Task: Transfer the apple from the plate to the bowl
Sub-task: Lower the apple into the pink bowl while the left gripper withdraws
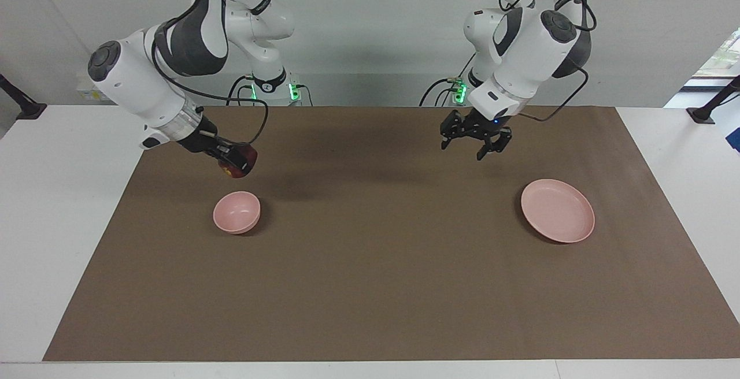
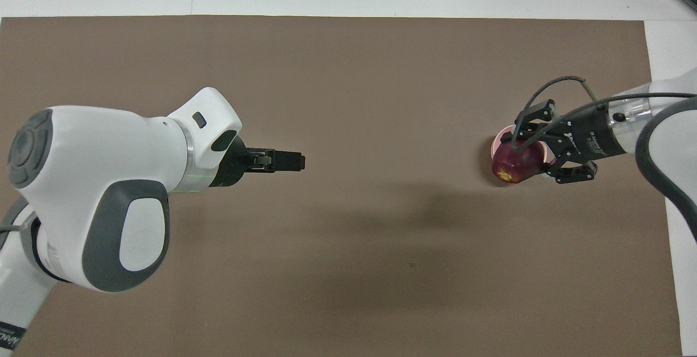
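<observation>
The right gripper [image 1: 236, 165], clamped on the apple [image 1: 239, 162], hangs over the bowl [image 1: 236, 212] ready to drop it in (plate [image 1: 558, 210] bare), while the left gripper [image 1: 475, 147] moves, fingers parted.

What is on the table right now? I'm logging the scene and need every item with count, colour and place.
apple: one, dark red with a yellowish patch, held in the air over the bowl
bowl: one, pale pink, on the mat toward the right arm's end of the table
plate: one, pale pink, on the mat toward the left arm's end, nothing on it
mat: one, brown, covering most of the white table
right gripper: shut on the apple
left gripper: open, in the air over the mat, moving
</observation>
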Available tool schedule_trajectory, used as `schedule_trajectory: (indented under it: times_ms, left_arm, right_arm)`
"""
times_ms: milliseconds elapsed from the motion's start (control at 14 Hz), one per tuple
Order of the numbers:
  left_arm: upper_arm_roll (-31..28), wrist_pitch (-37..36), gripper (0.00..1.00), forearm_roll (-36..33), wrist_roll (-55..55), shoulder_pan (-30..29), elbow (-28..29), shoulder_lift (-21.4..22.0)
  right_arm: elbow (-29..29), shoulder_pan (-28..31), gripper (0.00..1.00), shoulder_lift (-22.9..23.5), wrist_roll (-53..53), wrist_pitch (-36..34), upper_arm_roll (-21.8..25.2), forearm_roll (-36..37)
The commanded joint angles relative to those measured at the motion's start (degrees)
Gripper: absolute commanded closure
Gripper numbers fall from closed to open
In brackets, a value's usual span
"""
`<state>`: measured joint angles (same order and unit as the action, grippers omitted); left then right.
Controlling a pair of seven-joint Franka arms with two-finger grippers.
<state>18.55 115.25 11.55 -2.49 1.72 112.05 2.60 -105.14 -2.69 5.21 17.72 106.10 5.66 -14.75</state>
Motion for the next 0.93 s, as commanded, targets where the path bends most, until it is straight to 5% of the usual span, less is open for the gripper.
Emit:
schedule_trajectory:
  times_ms: [0,857]
  left_arm:
    - [0.4,-4.0,0.00,-7.6,-0.4,-0.8,-1.9,0.2]
    - [0.1,-7.0,0.00,-8.6,-2.2,-9.9,-3.9,-1.2]
  right_arm:
    - [-0.7,0.3,1.00,2.0,-9.3,6.6,-0.4,4.6]
    - [-0.7,-2.1,1.00,11.3,-10.2,18.3,-0.9,9.0]
